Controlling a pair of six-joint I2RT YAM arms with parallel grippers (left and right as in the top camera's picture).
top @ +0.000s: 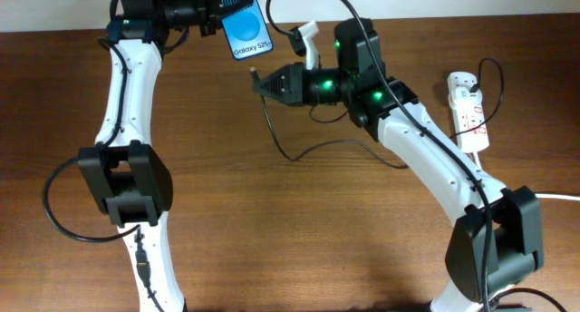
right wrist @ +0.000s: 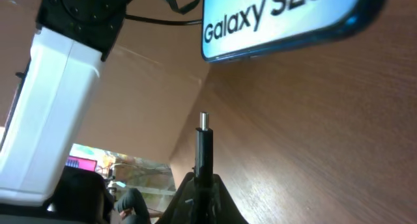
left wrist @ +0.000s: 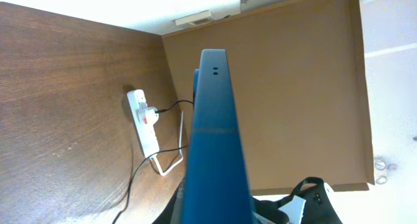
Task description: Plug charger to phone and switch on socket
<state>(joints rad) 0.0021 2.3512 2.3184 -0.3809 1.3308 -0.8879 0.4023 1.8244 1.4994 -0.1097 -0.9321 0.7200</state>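
Note:
My left gripper [top: 237, 4] is shut on the phone [top: 248, 31], blue screen with dark "Galaxy" text, and holds it tilted above the table's far edge. The phone fills the middle of the left wrist view [left wrist: 212, 139] and shows at the top of the right wrist view [right wrist: 280, 19]. My right gripper [top: 258, 83] is shut on the charger's black connector [right wrist: 204, 146], whose metal tip points toward the phone's lower end and stands a little apart from it. The thin black cable [top: 299, 153] trails over the table. The white socket strip [top: 467, 108] lies at the far right.
The socket strip also shows in the left wrist view [left wrist: 144, 120], with a white plug in it and its white cord. A tan panel [left wrist: 293, 87] stands at the table's right side. My left arm's white link [right wrist: 58, 113] is close on the left of the right wrist view.

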